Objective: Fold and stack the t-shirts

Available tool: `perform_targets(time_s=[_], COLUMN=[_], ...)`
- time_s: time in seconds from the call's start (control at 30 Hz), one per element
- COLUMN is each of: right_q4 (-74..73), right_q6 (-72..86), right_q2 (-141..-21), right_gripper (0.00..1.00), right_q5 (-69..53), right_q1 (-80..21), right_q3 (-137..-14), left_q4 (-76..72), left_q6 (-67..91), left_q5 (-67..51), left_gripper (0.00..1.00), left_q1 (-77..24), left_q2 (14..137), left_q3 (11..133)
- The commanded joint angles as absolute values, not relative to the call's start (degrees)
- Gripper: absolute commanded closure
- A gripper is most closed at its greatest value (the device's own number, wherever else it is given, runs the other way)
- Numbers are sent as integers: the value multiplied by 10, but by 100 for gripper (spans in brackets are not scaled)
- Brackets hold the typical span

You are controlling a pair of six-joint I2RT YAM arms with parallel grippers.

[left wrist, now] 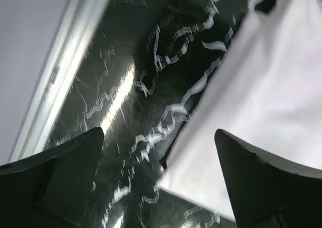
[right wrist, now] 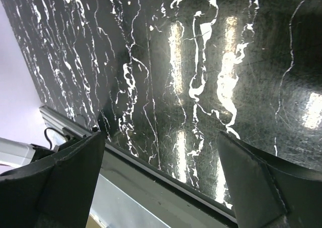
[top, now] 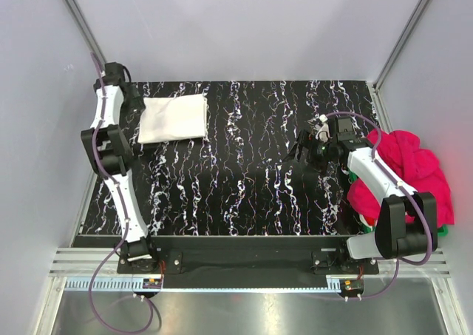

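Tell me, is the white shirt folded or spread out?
Folded. The white shirt lies as a small neat rectangle with no sleeves showing.

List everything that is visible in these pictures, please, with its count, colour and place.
white shirt: one, white, folded, far left of the table
pink shirts: a heap, count unclear, magenta, at the table's right edge
basket: one, green, mostly hidden under the pink heap
table: one, black with white veins, centre
left arm: one, white and black, left side; jaws open beside the white shirt
right arm: one, white and black, right side; jaws open over bare table
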State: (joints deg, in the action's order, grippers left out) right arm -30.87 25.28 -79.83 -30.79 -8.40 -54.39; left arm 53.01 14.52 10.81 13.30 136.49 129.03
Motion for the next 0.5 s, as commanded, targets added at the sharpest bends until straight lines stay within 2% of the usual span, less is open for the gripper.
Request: perform_targets(time_s=[0.0, 0.1, 0.23, 0.47], right_q4=[-293, -297, -306, -337], right_q6=[253, 252, 253, 248], right_q2=[-785, -776, -769, -733], right_gripper=[0, 0, 0, 0], right_q5=[-327, -323, -321, -306], right_q1=[-88, -88, -88, -88], right_q3=[-546, -545, -545, -544], left_q4=[518, 522, 519, 490], left_q6=[161, 187, 223, 265], left_q5=[99, 48, 48, 11], left_gripper=[1, 1, 1, 1], left_q1=[55, 12, -55, -73], left_q2=[1268, 1256, 1270, 1328], left_q3=[1263, 1244, 1224, 1189])
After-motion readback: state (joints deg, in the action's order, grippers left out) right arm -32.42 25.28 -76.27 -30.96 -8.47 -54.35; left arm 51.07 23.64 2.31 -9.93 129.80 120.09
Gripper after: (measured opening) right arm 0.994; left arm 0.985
